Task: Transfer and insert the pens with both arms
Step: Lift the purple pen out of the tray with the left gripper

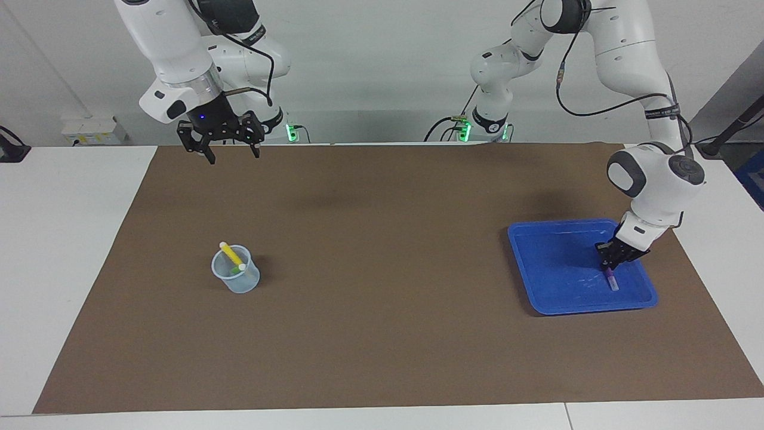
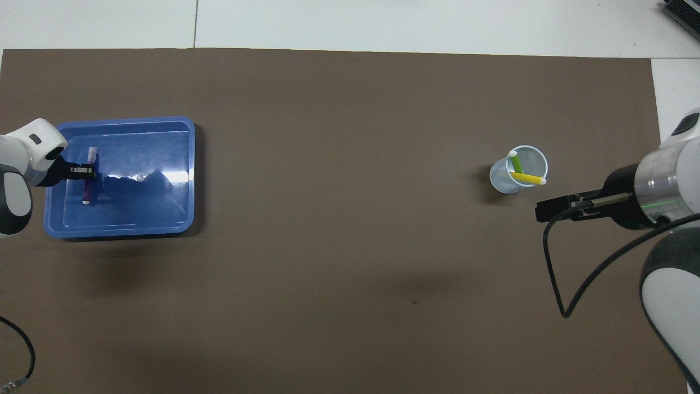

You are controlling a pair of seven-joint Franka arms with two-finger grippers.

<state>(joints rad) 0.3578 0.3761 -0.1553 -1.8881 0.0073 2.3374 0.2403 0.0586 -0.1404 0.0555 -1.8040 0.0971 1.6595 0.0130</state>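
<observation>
Blue tray (image 1: pixel 540 257) sits on the brown mat (image 1: pixel 382 334) toward the left arm's end of the table. One thing in it: the purple pen (image 1: pixel 611 279), whitish cap pointing away from the robots, lying along the tray floor near the tray's outer side wall. In the overhead view the same purple pen (image 2: pixel 88 175) runs across the tray's short way, with the tray (image 2: pixel 164 230) otherwise showing only glare and a small pale speck near its middle.

Left gripper (image 1: pixel 615 263) is down inside the tray, clenched on the purple pen around its middle; fingertips meet on the barrel. Cannot tell if the pen is lifted off the tray floor or still resting on it. From above the left gripper (image 2: pixel 82 172) crosses the pen at a right angle.

Clear plastic cup (image 1: pixel 236 278) stands upright on the mat toward the right arm's end of the table, well apart from the tray. Two pens in it: yellow pen (image 1: pixel 231 255) leaning, white cap sticking out over the rim, and green pen (image 1: pixel 237 270) mostly down inside, seen through the wall. Overhead: cup (image 2: pixel 500 183), green pen (image 2: pixel 514 162), yellow pen (image 2: pixel 528 178) leaning across the rim.

Right gripper (image 1: pixel 228 152) hangs high over the mat near the cup, jaws spread wide, holding nothing. Overhead, right gripper (image 2: pixel 547 209) shows beside the cup, not touching.
</observation>
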